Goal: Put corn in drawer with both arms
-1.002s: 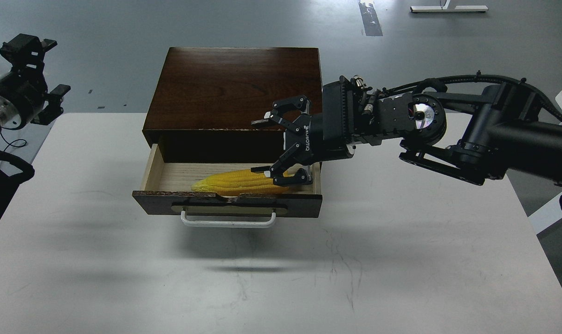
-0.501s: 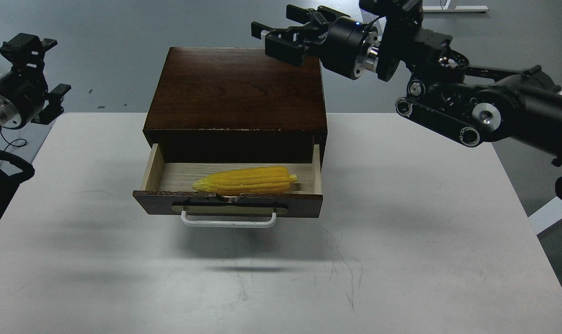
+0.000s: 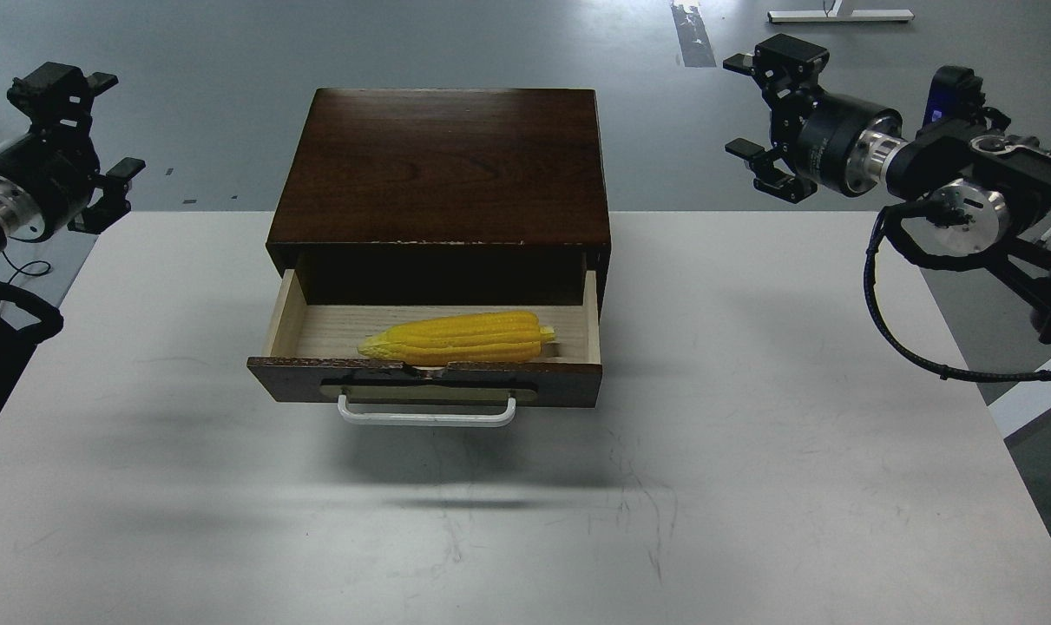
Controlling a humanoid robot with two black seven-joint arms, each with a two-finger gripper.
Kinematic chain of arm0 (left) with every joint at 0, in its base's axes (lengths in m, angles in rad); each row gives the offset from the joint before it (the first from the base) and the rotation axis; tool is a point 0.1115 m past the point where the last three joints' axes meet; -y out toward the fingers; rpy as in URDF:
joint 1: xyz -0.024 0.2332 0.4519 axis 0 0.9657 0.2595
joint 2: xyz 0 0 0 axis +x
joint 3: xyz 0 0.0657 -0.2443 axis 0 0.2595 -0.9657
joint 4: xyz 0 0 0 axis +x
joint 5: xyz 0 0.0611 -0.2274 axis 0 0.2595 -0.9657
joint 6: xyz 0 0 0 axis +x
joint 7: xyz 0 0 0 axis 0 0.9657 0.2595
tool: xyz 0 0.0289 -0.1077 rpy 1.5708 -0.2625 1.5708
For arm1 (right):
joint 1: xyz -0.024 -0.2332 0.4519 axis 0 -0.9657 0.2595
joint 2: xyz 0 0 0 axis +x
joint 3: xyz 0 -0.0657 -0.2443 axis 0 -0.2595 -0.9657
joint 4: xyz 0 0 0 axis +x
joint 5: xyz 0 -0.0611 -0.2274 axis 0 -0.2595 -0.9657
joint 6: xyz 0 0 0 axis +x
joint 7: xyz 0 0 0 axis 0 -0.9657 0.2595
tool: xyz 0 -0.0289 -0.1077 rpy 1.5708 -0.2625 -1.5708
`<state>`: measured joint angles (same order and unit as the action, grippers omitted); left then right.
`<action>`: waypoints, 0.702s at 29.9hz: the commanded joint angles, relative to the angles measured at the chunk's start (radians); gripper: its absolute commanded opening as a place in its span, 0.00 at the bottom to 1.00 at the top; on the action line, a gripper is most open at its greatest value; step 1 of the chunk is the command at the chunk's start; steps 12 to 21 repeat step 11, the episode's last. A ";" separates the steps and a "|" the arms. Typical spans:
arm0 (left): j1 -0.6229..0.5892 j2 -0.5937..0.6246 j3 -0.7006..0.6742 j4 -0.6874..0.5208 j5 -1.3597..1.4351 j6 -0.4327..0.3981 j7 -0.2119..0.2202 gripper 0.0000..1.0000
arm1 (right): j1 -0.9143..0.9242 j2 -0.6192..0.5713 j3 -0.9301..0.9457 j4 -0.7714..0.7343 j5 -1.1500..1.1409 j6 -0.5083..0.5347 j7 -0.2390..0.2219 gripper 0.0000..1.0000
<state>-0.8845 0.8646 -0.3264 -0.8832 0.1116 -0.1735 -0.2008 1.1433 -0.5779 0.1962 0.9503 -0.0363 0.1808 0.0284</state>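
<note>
- A bright yellow corn cob (image 3: 460, 337) with rows of kernels lies on its side inside the open drawer, lengthwise across it, tapered end to the left, close behind the drawer front.
- The drawer (image 3: 425, 380) is pulled out toward the viewer from a dark brown wooden cabinet (image 3: 438, 165) on the white table (image 3: 751, 434). It has a dark front, brass plate, white bar handle (image 3: 427, 415) and pale wood inside.

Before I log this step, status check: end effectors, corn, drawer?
Left end effector open, empty. Right end effector open, empty. Corn lying in open drawer. Nothing blocking the drawer front.
</note>
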 commanded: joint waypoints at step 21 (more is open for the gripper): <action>0.007 -0.016 0.003 0.009 -0.004 -0.026 0.009 0.99 | -0.142 0.056 0.089 -0.005 0.084 -0.084 -0.045 1.00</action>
